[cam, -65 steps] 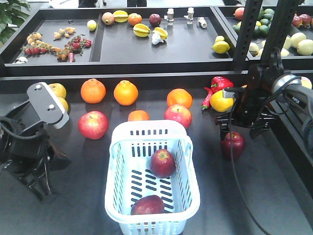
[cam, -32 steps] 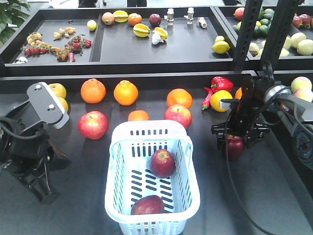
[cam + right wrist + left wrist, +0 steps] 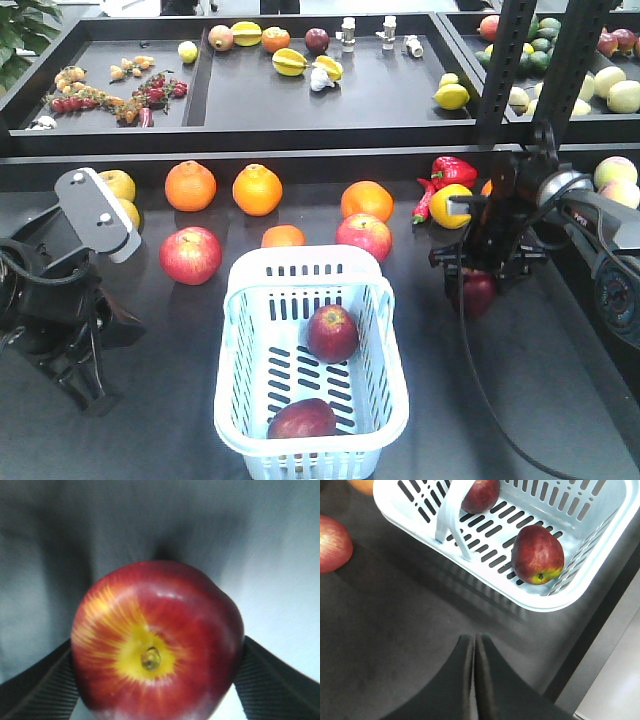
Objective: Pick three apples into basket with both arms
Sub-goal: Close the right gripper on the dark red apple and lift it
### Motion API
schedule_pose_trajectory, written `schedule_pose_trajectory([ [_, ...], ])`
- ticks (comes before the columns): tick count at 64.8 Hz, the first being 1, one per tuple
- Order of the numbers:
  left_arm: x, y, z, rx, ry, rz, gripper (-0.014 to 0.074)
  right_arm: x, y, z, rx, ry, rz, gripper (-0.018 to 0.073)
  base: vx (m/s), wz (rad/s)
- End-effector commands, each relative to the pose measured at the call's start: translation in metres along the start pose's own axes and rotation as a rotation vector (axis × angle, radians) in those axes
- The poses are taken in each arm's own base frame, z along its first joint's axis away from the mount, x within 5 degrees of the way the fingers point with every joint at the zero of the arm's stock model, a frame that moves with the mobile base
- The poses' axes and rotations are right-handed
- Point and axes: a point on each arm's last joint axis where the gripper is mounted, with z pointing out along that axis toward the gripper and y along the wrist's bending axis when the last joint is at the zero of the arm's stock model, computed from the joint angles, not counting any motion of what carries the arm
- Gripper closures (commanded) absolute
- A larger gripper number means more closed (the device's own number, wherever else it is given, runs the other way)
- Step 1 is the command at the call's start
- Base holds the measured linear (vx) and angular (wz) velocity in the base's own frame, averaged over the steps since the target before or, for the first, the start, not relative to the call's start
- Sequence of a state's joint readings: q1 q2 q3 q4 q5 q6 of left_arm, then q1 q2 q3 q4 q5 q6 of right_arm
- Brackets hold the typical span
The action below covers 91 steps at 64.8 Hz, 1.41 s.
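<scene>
Right of the basket, my right tool grasps the smooth, firm third apple across its widest flanks; left tool clenched.

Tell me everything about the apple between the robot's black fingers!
The apple is deep red and shiny, with yellow streaks spreading from its short brown stem, which faces the wrist camera. It is held just off the dark table right of the basket, under the right gripper, with a ribbed black finger on each side.
</scene>
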<state>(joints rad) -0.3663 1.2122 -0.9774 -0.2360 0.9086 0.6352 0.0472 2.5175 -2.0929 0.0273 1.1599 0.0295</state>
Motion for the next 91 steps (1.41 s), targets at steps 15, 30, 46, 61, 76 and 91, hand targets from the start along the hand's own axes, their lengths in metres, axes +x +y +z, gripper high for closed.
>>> schedule_pose_trajectory([
  [15,-0.009,0.001,-0.013,-0.033,-0.089,-0.008,0.0603,-0.007,0.007,-0.099,-0.046,-0.182,-0.037,0.0185,0.0,0.0],
  [30,-0.009,0.001,-0.013,-0.033,-0.089,-0.008,0.0603,0.018,0.013,-0.163,-0.1,-0.23,-0.061,0.0185,0.0,0.0],
  [46,-0.009,0.001,-0.013,-0.033,-0.089,-0.008,0.0603,0.074,0.014,-0.199,-0.124,-0.198,-0.094,0.0185,0.0,0.0],
  [61,-0.009,0.001,-0.013,-0.033,-0.089,-0.008,0.0603,0.157,0.017,-0.229,-0.157,-0.338,-0.092,0.0185,0.0,0.0],
  [76,-0.009,0.001,-0.013,-0.033,-0.089,-0.008,0.0603,0.243,0.02,-0.232,-0.254,-0.471,-0.096,0.0185,0.0,0.0],
  [91,-0.009,0.001,-0.013,-0.033,-0.089,-0.008,0.0603,0.299,0.042,-0.253,-0.493,-0.596,-0.292,0.0185,0.0,0.0],
])
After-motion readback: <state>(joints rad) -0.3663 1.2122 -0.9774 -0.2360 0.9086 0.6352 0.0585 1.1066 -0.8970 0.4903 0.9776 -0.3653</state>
